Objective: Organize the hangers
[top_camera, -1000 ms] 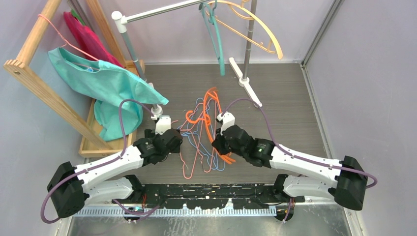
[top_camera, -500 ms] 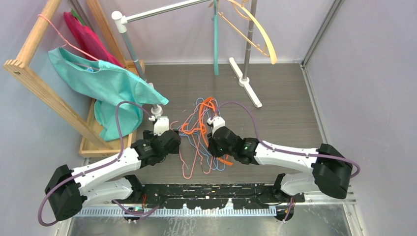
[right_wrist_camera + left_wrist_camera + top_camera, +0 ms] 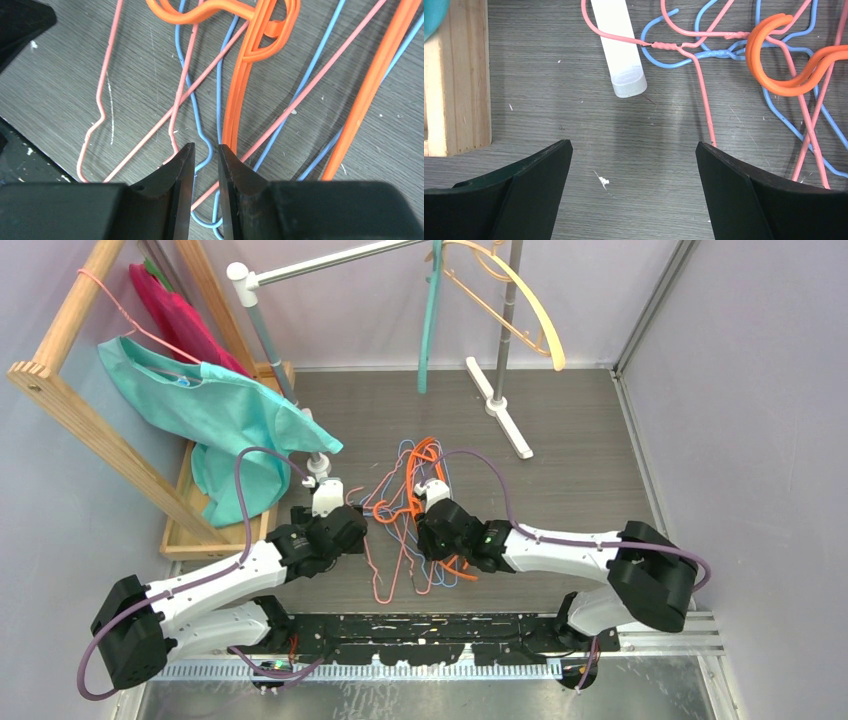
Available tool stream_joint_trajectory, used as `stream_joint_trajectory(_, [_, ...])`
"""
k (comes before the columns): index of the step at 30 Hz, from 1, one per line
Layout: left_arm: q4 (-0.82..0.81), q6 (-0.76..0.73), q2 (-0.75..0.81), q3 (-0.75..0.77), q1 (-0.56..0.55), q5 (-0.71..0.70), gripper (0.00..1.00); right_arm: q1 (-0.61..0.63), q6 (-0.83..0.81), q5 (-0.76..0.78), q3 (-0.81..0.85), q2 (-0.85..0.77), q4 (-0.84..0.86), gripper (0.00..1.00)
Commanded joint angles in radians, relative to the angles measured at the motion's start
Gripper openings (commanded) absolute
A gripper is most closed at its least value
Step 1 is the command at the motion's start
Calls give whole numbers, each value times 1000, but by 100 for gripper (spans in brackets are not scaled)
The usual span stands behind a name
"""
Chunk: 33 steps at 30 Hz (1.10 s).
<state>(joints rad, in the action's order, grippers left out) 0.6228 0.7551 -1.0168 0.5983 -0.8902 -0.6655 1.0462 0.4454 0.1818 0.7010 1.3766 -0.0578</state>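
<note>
A tangle of hangers [image 3: 408,508] lies mid-table: thin pink and light-blue wire ones and thick orange ones. My left gripper [image 3: 352,523] is wide open and empty over bare table at the pile's left edge; in the left wrist view [image 3: 634,145] a pink wire hanger [image 3: 704,100] runs by its right finger, and an orange hook [image 3: 774,65] lies beyond. My right gripper [image 3: 424,530] hovers over the pile. Its jaws [image 3: 206,146] are nearly shut and hold nothing, above a blue wire [image 3: 186,75] and an orange hanger [image 3: 240,95]. A teal [image 3: 428,320] and a cream hanger [image 3: 535,305] hang on the rail.
The silver rail [image 3: 330,260] stands at the back, its white foot [image 3: 500,405] on the table; another foot [image 3: 619,50] lies ahead of my left gripper. A wooden frame [image 3: 90,430] with a teal shirt [image 3: 230,420] and red cloth [image 3: 175,315] stands at the left.
My right gripper has moved down, closer to the pile. The teal and cream hangers on the rail have swung. The left gripper has barely moved.
</note>
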Motion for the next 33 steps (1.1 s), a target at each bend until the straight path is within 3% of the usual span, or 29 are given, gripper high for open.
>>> stream_joint_trajectory(1, [-11,23,14,-1,-4,-18,98,4,-25,26,34,42,58,30])
stream_joint_trajectory(7, [-6,26,25,-6,-3,-17,98,3,-30,28,62,114,68,29])
stream_joint_trajectory(12, [-6,23,34,-9,-4,-13,98,3,-31,64,60,113,75,22])
stream_joint_trajectory(25, [-2,23,47,-12,-4,-6,98,3,-37,156,83,149,25,30])
stream_joint_trajectory(33, [4,23,59,-20,-3,-10,98,6,-30,183,88,51,-22,34])
